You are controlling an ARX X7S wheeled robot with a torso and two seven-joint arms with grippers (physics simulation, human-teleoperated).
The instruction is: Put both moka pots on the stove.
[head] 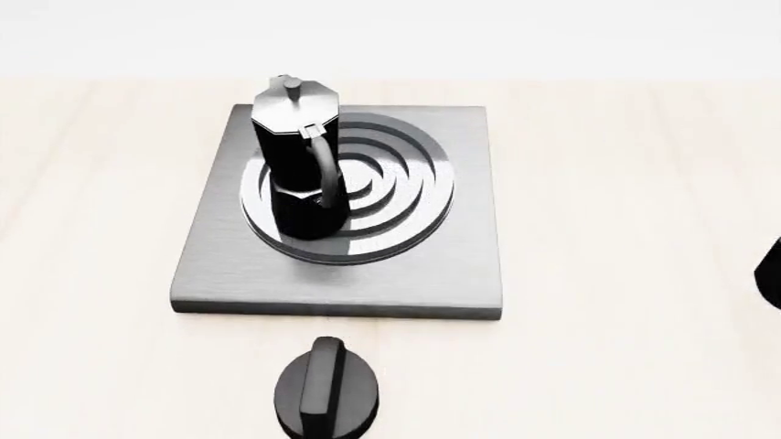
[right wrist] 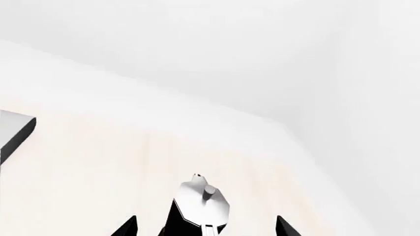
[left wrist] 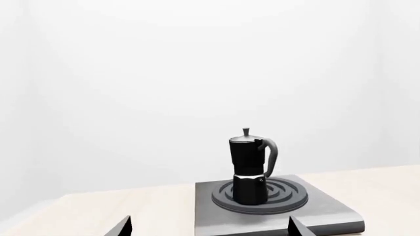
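Note:
One moka pot (head: pixel 296 160) stands upright on the left part of the ring burner of the stove (head: pixel 464 265); it also shows in the left wrist view (left wrist: pixel 249 169). My left gripper (left wrist: pixel 210 227) is open and empty, short of the stove's edge (left wrist: pixel 328 216), with only its fingertips (left wrist: pixel 125 227) showing. The second moka pot (right wrist: pixel 202 201), seen from above by its silver lid, stands on the table between the wide-apart fingertips (right wrist: pixel 282 227) of my open right gripper (right wrist: pixel 204 227). Neither gripper shows in the head view.
A short black round knob (head: pixel 327 395) sits on the pale wooden table (head: pixel 610 366) in front of the stove. A dark shape (head: pixel 771 274) cuts the head view's right edge; I cannot tell what it is. A stove corner (right wrist: pixel 16 132) shows in the right wrist view.

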